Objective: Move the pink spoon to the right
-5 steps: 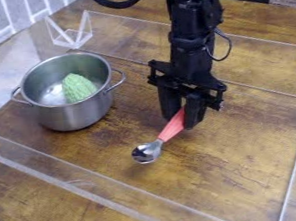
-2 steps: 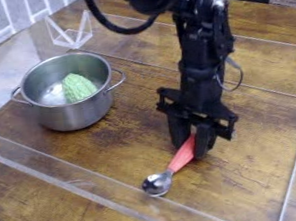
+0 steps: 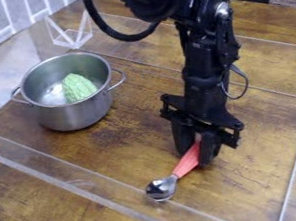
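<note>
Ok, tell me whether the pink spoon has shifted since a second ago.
Yes. The pink spoon, clamped in the gripper, has moved farther from the steel pot, toward the right and the near edge of the table.

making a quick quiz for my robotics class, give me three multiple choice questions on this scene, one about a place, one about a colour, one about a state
1. Where does the steel pot stand relative to the pink spoon?
A. to its upper left in the picture
B. directly to its right
C. on top of it

2. What colour is the spoon's handle?
A. blue
B. salmon pink
C. black

3. What is the claw doing?
A. hanging open far above the table
B. shut on the spoon's handle
C. reaching into the pot

Answers:
1. A, the pot sits toward the left of the table while the spoon lies lower and further right.
2. B, the handle below the claw is salmon pink and ends in a shiny metal bowl.
3. B, the claw points down with its fingers closed around the handle's upper end, the spoon's bowl low by the wooden table.
</note>
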Motion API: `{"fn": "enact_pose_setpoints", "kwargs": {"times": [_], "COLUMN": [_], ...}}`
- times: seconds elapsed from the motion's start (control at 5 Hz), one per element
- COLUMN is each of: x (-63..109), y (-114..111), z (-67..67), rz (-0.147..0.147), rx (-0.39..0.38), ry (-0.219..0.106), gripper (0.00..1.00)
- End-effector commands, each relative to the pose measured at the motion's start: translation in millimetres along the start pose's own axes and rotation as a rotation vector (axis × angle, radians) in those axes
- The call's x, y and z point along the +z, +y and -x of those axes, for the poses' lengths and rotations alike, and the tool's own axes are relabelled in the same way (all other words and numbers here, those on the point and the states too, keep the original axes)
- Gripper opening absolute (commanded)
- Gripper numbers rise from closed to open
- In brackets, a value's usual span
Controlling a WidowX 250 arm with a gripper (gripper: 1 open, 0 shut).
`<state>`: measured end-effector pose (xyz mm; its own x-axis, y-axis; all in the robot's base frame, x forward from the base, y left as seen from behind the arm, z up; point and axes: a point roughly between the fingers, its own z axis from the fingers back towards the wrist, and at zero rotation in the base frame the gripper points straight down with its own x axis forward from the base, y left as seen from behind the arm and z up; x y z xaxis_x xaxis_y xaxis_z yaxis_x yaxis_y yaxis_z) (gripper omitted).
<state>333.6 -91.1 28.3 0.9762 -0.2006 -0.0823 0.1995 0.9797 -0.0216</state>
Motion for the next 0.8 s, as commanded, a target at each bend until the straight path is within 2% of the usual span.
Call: {"fn": "enact_pose_setpoints", "kwargs": {"times": [0.0, 0.6], "x": [30.4, 29.4], "y": [-13.4, -28.1], "z": [-1.9, 0.4], "rz": [0.009, 0.026], "rx": [-0.019, -0.001], "ry": [-0.088, -0.092], "gripper": [0.00, 0.00]}}
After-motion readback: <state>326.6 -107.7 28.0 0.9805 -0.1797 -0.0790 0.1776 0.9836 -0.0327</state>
